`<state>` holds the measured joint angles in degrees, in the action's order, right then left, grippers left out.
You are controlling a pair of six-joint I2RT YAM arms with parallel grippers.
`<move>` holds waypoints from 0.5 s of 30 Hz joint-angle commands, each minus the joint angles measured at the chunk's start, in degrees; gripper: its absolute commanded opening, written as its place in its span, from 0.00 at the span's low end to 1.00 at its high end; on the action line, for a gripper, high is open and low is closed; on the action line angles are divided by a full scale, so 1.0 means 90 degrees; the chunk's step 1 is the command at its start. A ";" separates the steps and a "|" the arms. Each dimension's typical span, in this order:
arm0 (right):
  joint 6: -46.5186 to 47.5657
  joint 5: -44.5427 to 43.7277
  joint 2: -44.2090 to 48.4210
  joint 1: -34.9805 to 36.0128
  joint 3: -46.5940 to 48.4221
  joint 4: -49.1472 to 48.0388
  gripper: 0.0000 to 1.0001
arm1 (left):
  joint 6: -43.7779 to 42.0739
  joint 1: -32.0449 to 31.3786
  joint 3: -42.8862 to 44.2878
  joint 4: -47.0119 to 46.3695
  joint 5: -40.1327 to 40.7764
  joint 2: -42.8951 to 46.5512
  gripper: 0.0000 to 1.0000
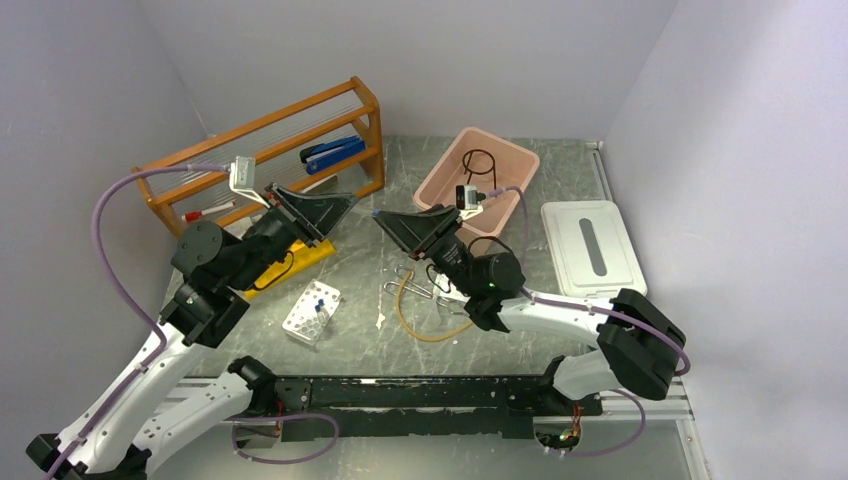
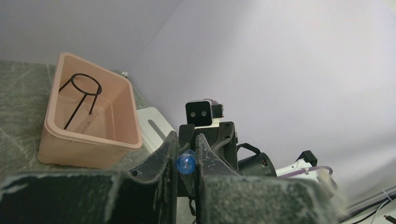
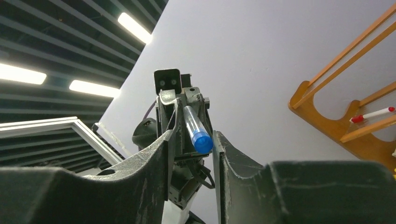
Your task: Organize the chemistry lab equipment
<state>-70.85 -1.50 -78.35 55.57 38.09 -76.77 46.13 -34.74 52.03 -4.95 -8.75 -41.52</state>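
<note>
A clear blue-capped vial point(image 2: 186, 163) is held in the air between the two arms, above the table's middle. My left gripper point(image 2: 187, 143) is shut on the vial's body, and its cap points at the right wrist camera. In the right wrist view the vial point(image 3: 196, 128) slants down between the fingers of my right gripper point(image 3: 194, 135). The cap lies against the right-hand finger and a gap shows on the other side, so this gripper is open. From above, the left gripper point(image 1: 350, 202) and right gripper point(image 1: 380, 216) meet tip to tip.
A black wire ring tripod point(image 1: 480, 165) lies in the pink bin point(image 1: 520, 165). Metal tongs point(image 1: 410, 283) and an amber tube point(image 1: 420, 322) lie under the right arm. A white vial rack point(image 1: 312, 312), an orange shelf point(image 1: 270, 140) and a white lid point(image 1: 592, 247) are also there.
</note>
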 commanded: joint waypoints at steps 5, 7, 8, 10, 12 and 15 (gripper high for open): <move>0.0055 -0.0102 0.0044 -0.0079 0.0175 -0.0097 0.26 | -0.0095 0.0032 -0.0117 -0.0148 0.0180 0.0145 0.05; 0.0084 -0.0023 0.0059 -0.0113 0.0204 0.0008 0.20 | -0.0136 0.0032 -0.0109 -0.0044 0.0264 0.0167 0.05; 0.0130 0.0024 0.0091 -0.0119 0.0225 0.0115 0.18 | -0.0156 0.0032 -0.0100 0.0016 0.0302 0.0178 0.05; 0.0255 0.0124 0.0164 -0.0151 0.0261 0.0439 0.16 | -0.0209 0.0032 -0.0066 0.0203 0.0467 0.0196 0.19; 0.0411 0.0261 0.0268 -0.0224 0.0264 0.0776 0.14 | -0.0361 0.0032 -0.0026 0.0510 0.0748 0.0270 0.39; 0.0851 0.0723 0.0471 -0.0512 0.0325 0.1648 0.14 | -0.0783 0.0033 0.0137 0.1350 0.1637 0.0433 0.70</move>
<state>-68.64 0.75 -76.93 53.84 39.18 -71.09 43.97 -34.72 51.59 -0.54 -4.03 -39.72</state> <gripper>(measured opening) 0.193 0.569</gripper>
